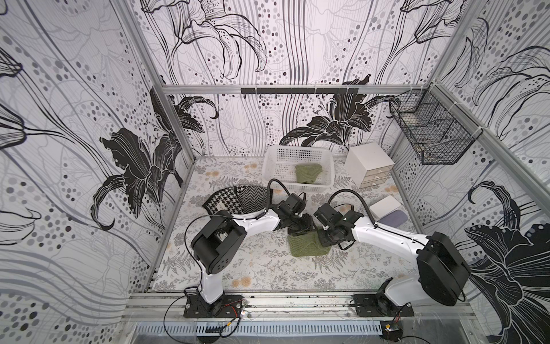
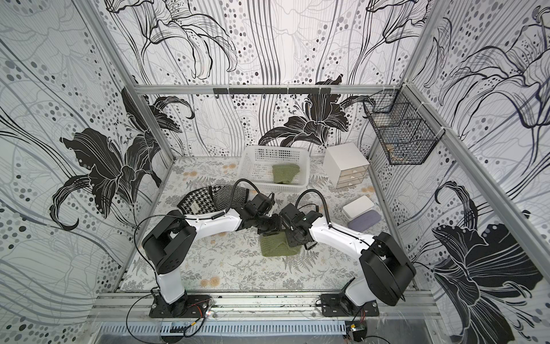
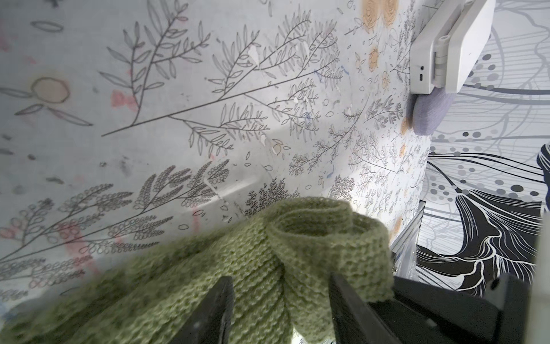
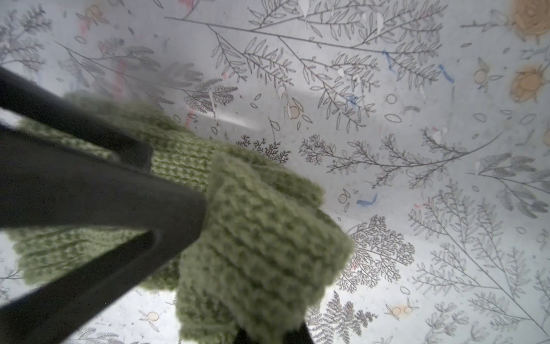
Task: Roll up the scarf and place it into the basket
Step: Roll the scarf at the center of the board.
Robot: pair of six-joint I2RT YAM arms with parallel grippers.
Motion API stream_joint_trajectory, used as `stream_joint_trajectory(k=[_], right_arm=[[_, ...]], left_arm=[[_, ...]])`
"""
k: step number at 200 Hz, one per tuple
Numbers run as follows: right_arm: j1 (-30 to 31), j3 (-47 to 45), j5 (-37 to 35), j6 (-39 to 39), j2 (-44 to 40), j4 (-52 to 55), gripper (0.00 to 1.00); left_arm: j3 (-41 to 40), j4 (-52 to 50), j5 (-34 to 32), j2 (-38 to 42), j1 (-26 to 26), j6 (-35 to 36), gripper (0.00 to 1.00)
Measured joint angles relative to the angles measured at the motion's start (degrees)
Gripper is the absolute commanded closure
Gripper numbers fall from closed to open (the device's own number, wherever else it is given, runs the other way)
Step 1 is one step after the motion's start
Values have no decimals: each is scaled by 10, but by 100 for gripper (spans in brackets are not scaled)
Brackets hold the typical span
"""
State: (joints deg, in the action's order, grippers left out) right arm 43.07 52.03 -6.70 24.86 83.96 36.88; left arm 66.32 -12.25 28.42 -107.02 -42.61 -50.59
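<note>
Left wrist view: scarf straddled by left claw, grip uncertain, pinched by right claw; roll could be loosened by uneven pulls.

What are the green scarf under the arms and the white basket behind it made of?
Green scarf: looks like soft knitted yarn, maybe wool or acrylic, matte and fuzzy; rows of stitches show. White basket: seems moulded plastic, smooth, slightly glossy; regular small holes in its walls, rounded rim.
</note>
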Motion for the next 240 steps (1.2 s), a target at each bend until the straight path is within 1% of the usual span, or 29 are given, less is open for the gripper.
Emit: stream_joint_trajectory(k=[22, 24, 31, 33, 36, 38, 56, 61, 99, 139, 141, 150, 155, 158, 163, 171, 197, 208, 215, 219, 223, 224, 227, 229, 240], right_arm=[[0, -1, 0, 0, -2, -1, 100], [0, -1, 0, 1, -2, -2, 100], [0, -1, 0, 2, -2, -3, 100], [0, -1, 0, 2, -2, -3, 100], [0, -1, 0, 2, -2, -4, 100], [0, -1, 0, 3, -2, -4, 100], [0, -4, 0, 9, -2, -9, 100], [0, -5, 0, 10, -2, -9, 100], [0, -9, 0, 21, -7, -14, 100], [0, -20, -2, 37, -14, -28, 100], [0, -21, -2, 38, -14, -29, 100], [0, -24, -2, 41, -15, -33, 100], [0, -25, -2, 43, -15, -36, 100], [0, -26, -2, 43, -16, -37, 100], [0, -26, -2, 45, -16, -37, 100], [0, -26, -2, 45, -16, -39, 100], [0, -27, -2, 47, -16, -39, 100], [0, -27, -2, 47, -16, -39, 100], [0, -27, -2, 47, -17, -39, 100], [0, -27, -2, 47, -17, -39, 100], [0, -27, -2, 47, -17, -40, 100], [0, -27, -2, 47, -17, -40, 100], [0, -27, -2, 47, -18, -40, 100], [0, -27, -2, 47, -18, -40, 100], [0, -27, -2, 47, -19, -42, 100]], left_arm=[[3, 23, 4, -5, -6, -11, 58], [3, 25, 5, -5, -7, -13, 61], [3, 33, 7, -7, -10, -17, 64], [4, 34, 8, -8, -11, -20, 67], [4, 36, 9, -9, -12, -20, 69], [5, 37, 10, -9, -13, -21, 73], [8, 49, 17, -16, -20, -29, 96], [8, 53, 18, -18, -21, -32, 100], [3, 72, 26, -20, -25, -41, 100], [-38, 85, 26, -5, -24, -44, 100], [-39, 85, 26, -4, -24, -44, 97], [-42, 85, 28, -2, -24, -45, 70], [-42, 88, 29, -2, -24, -45, 57], [-42, 89, 30, -2, -24, -46, 51], [-42, 91, 31, -2, -24, -48, 44], [-42, 95, 33, -2, -24, -50, 41], [-45, 101, 32, -2, -23, -57, 40], [-45, 104, 34, -2, -23, -58, 48], [-45, 109, 36, -3, -23, -60, 58], [-45, 113, 38, -4, -23, -64, 67], [-45, 117, 41, -5, -24, -62, 82], [-45, 118, 41, -5, -24, -63, 83], [-45, 120, 42, -7, -24, -67, 95], [-44, 122, 44, -7, -24, -66, 100], [-44, 129, 48, -9, -24, -67, 100]])
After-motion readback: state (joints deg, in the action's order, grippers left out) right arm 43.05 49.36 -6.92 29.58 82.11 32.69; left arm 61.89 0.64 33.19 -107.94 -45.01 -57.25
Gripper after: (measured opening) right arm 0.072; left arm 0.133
